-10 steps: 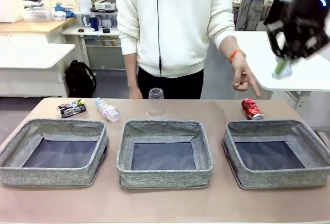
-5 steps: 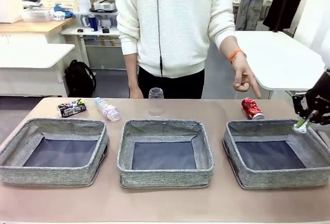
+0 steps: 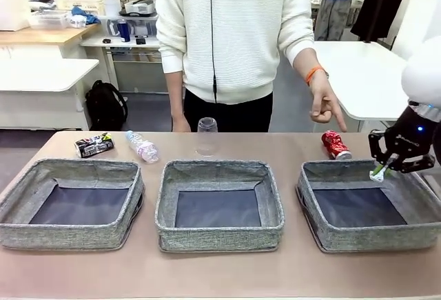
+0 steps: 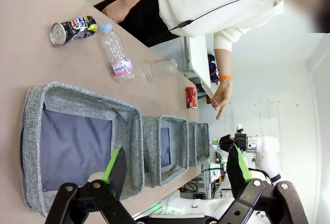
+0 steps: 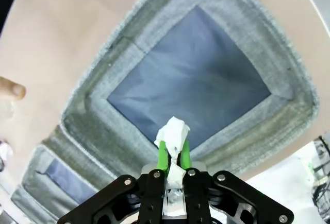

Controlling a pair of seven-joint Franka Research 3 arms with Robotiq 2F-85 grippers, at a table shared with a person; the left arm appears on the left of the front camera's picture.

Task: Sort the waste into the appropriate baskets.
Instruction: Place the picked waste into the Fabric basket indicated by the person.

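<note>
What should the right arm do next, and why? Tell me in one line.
Probably open the right gripper: it is shut on the white paper ball, which hangs over the dark bottom of the right basket, so it should drop in.

1. Bright, even indoor light; the baskets cast only soft, faint shadows on the table.
2. The front view is sharp throughout.
3. The wrist views curve straight lines near their edges.

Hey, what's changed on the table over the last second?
The right gripper, shut on the crumpled paper ball, swung down from high on the right to over the right basket. The person's pointing hand, red can, cup, bottle and black can stayed put.
</note>
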